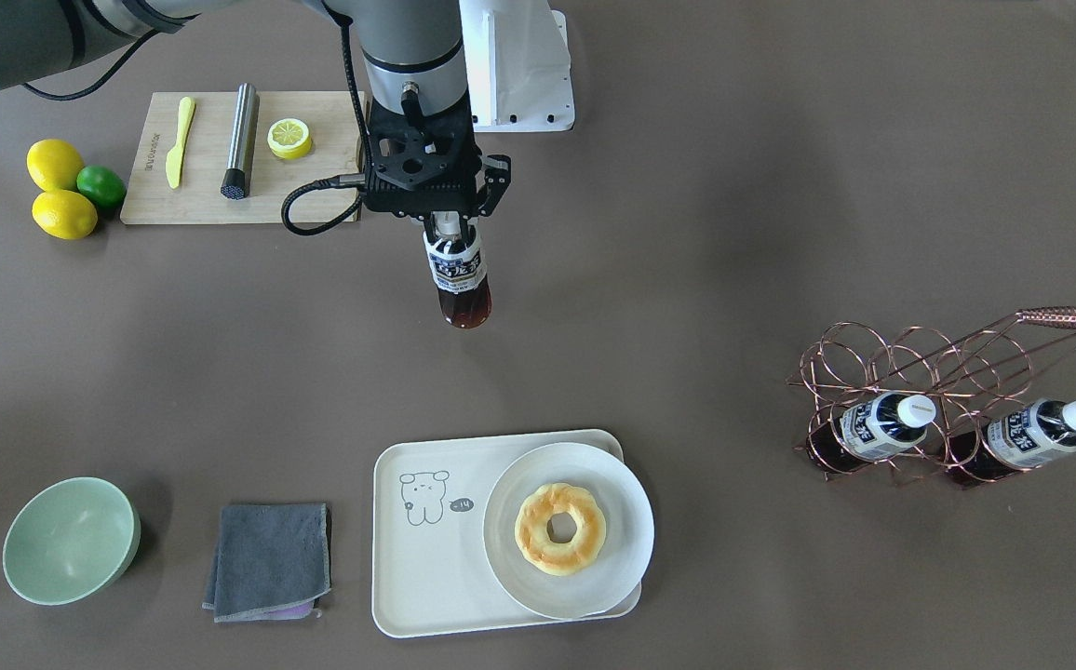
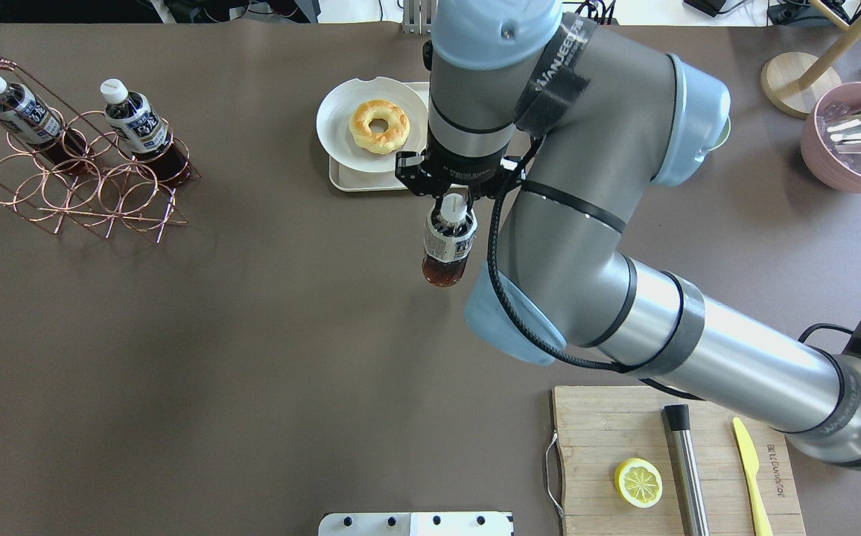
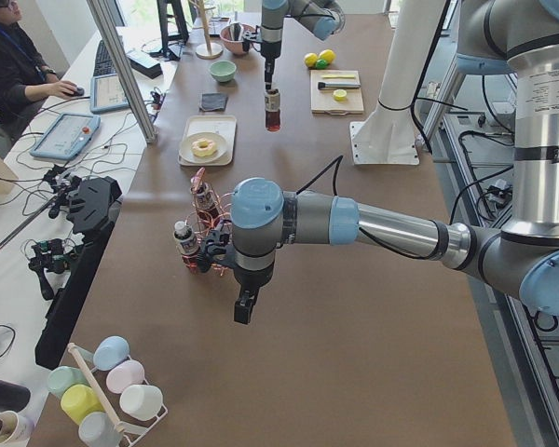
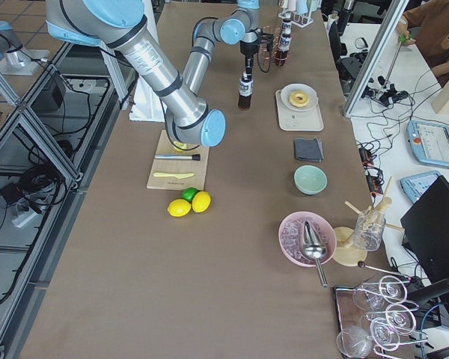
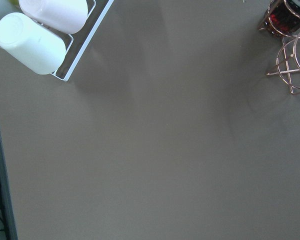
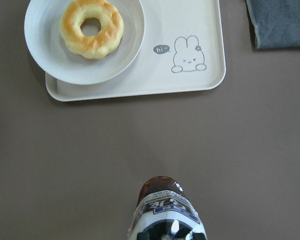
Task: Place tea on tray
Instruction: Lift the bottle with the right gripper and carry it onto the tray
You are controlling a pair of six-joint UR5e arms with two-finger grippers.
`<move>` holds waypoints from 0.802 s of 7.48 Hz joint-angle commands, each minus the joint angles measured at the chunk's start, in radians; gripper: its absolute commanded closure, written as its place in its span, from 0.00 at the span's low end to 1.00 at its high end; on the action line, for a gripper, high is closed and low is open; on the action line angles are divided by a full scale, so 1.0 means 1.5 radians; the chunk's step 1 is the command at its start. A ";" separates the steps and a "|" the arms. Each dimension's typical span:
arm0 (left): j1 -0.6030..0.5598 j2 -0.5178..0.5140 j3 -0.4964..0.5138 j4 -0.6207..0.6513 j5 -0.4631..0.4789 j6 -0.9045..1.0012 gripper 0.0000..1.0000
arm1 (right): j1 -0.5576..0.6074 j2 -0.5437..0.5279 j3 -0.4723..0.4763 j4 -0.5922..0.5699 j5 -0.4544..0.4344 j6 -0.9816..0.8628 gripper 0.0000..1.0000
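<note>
My right gripper is shut on the capped neck of the tea, a small bottle of dark reddish-brown liquid with a white and blue label. The bottle hangs upright above the bare table. The cream tray with a line-drawn animal lies further out; in the right wrist view the tray is beyond the tea. A white plate with a ring doughnut covers part of the tray. My left gripper hovers near the wire rack; I cannot tell whether it is open or shut.
A copper wire rack holds two more bottles. A wooden cutting board carries a lemon half, a yellow knife and a metal cylinder. Lemons and a lime, a green bowl and a grey cloth lie nearby.
</note>
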 commanded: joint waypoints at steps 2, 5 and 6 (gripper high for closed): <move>0.001 -0.007 -0.005 -0.002 -0.009 -0.041 0.02 | 0.108 0.100 -0.187 0.008 0.056 -0.112 1.00; 0.001 -0.015 -0.006 -0.001 -0.009 -0.044 0.02 | 0.171 0.141 -0.346 0.114 0.089 -0.150 1.00; 0.002 -0.019 -0.001 -0.001 -0.008 -0.044 0.02 | 0.182 0.142 -0.388 0.154 0.090 -0.163 1.00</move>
